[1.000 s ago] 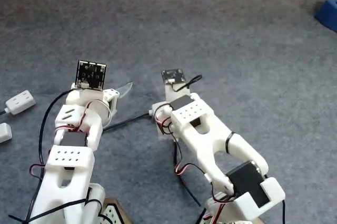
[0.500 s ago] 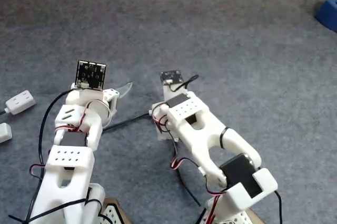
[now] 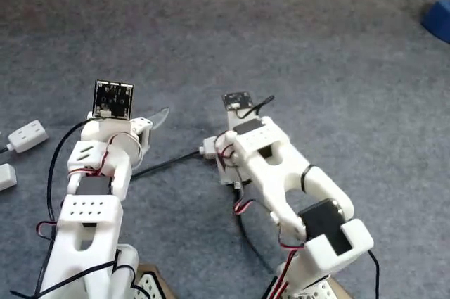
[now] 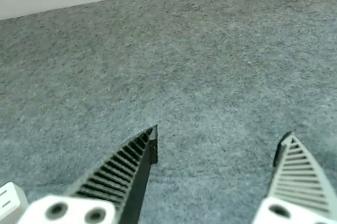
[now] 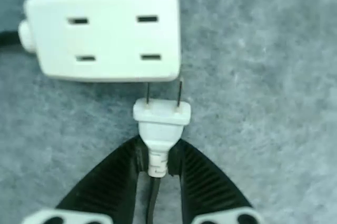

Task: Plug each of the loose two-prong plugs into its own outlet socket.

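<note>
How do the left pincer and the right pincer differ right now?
The left pincer is open, while the right pincer is shut on a white two-prong plug. The left pincer is empty with grey carpet ahead of it; the right pincer holds the plug's prongs at the side of a white outlet block. Both taper to points with ribbed inner faces.

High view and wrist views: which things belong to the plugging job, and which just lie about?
Job: plug in right gripper; outlet block before it; second outlet block, far left.
Lying about: blue object, far right corner.
</note>
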{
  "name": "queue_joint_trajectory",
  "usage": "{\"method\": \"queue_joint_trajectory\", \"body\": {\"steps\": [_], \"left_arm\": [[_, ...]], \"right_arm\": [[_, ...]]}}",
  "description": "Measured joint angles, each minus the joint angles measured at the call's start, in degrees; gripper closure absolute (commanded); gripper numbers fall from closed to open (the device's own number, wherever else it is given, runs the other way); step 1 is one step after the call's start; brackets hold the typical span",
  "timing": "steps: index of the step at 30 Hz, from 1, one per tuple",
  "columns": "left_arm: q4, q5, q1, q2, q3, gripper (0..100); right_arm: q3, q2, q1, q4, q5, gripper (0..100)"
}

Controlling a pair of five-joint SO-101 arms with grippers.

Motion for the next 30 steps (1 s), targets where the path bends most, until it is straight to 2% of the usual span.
{"method": "queue_joint_trajectory", "body": {"steps": [5, 10, 12, 15, 20, 23, 27, 30], "left_arm": [[0.0, 0.0, 0.0, 0.0, 0.0, 65], [0.0, -0.4, 0.0, 0.0, 0.5, 65], [1.5, -4.5, -0.1, -0.1, 0.4, 65], [7.6, -11.5, -0.1, -0.1, 0.4, 65], [11.4, -10.2, -2.4, 0.0, -2.2, 65], [16.0, -9.0, -3.0, 0.0, -4.6, 65], [21.5, -8.6, -2.5, 0.0, -5.8, 65], [25.9, -8.6, -0.4, 0.0, -6.9, 65]], "right_arm": [[-5.4, 0.3, 3.8, 3.6, 16.9, 99.1], [-10.6, 0.4, 12.0, -3.7, 22.1, 99.1], [-10.3, 0.4, 13.4, -10.5, 23.6, 99.2], [-7.4, 0.4, 13.1, -20.7, 24.0, 99.2], [-6.4, -0.4, 10.5, -23.7, 22.2, 99.2], [-6.3, -1.9, 10.6, -21.9, 21.0, 99.1], [-5.0, -7.6, 10.9, -20.3, 18.5, 99.1], [0.0, -15.5, 8.3, -22.5, 18.9, 99.1]]}}
